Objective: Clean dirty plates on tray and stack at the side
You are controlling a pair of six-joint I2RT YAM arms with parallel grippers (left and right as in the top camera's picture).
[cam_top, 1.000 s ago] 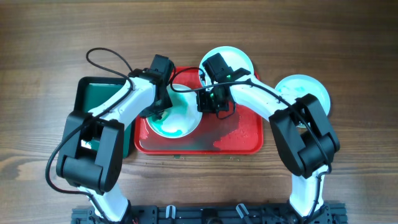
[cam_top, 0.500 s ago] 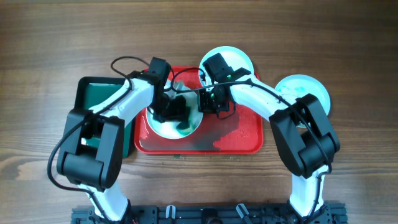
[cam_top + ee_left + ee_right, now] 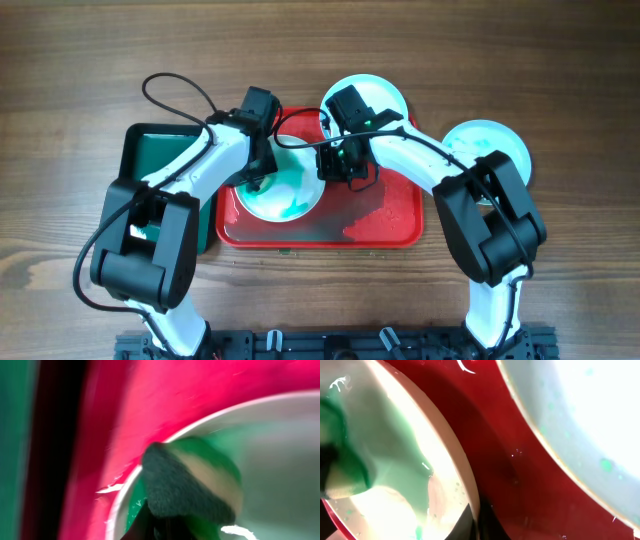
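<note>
1st plate (image 3: 295, 200) in tray (image 3: 390, 225), left half, sponge (image 3: 185, 485) on its left rim; 2nd plate (image 3: 385, 95) at tray's far edge; 3rd plate (image 3: 495, 145) right of tray; smaller tray (image 3: 150, 160) left.

1. Tray (image 3: 390, 225): red, with a murky grey-brown wet film over much of its middle.
2. Front plate (image 3: 290, 195): white, face smeared teal-green.
3. Rear plate (image 3: 385, 95): white, faint green specks.
4. Side plate (image 3: 495, 140): white under a pale teal wash.
5. Sponge (image 3: 185, 485): dark grey-green, with a lighter green layer.
6. Small tray (image 3: 160, 160): dark green.
7. Bench (image 3: 560, 60): brown, streaked wood grain.
8. Arms (image 3: 200, 165): white shells, black joints and cables.
</note>
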